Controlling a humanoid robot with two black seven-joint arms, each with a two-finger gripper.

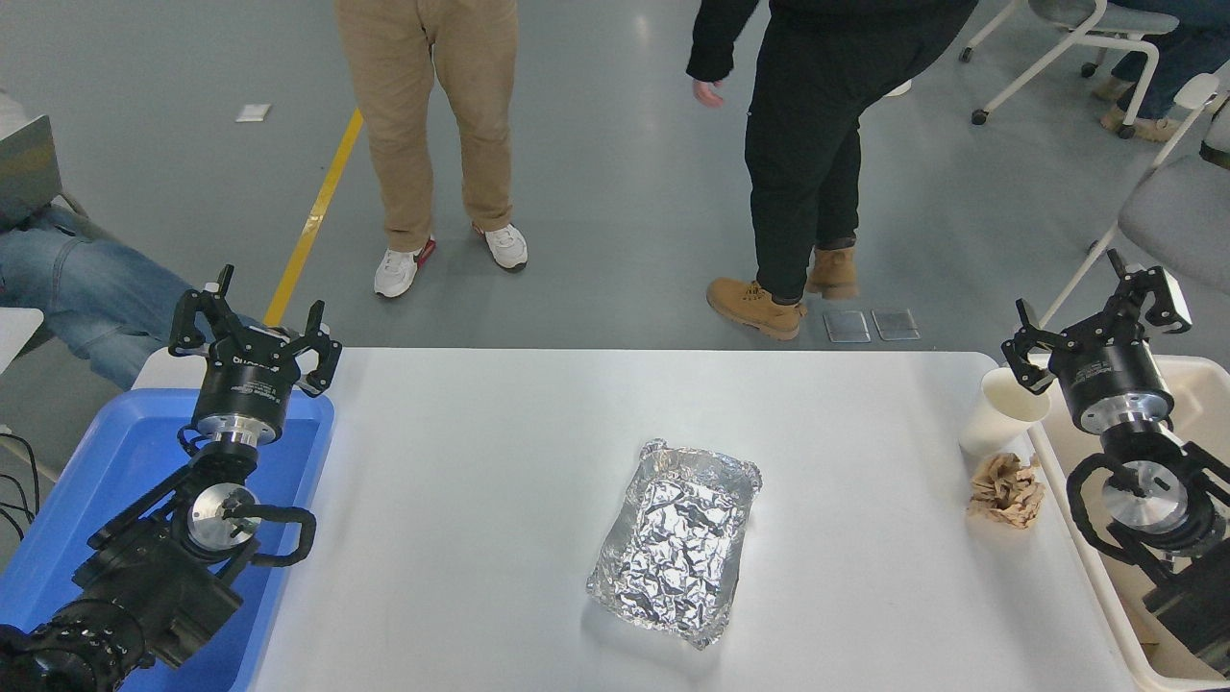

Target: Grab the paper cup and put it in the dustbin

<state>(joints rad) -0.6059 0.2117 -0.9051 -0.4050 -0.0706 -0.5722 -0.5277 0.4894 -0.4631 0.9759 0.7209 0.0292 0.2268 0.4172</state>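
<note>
- Head view: my right gripper [1095, 312] hangs with fingers spread, empty, above the cream dustbin [1196, 380] at the table's right edge.
- The white paper cup [999, 411] stands upright just left of it, beside a crumpled brown paper wad [1005, 490].
- My left gripper [255, 317], also spread, sits parked over the blue tray [106, 461].

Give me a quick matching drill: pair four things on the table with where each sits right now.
Things:
1. paper cup
2. foil tray
3. blue tray
4. brown paper wad

Places:
A. middle of the table
B. under the left arm, at the table's left end
C. just in front of the cup, on the robot's side
D. right edge, beside the dustbin

Pairs: 1-D, 2-A, 3-B, 4-C
</note>
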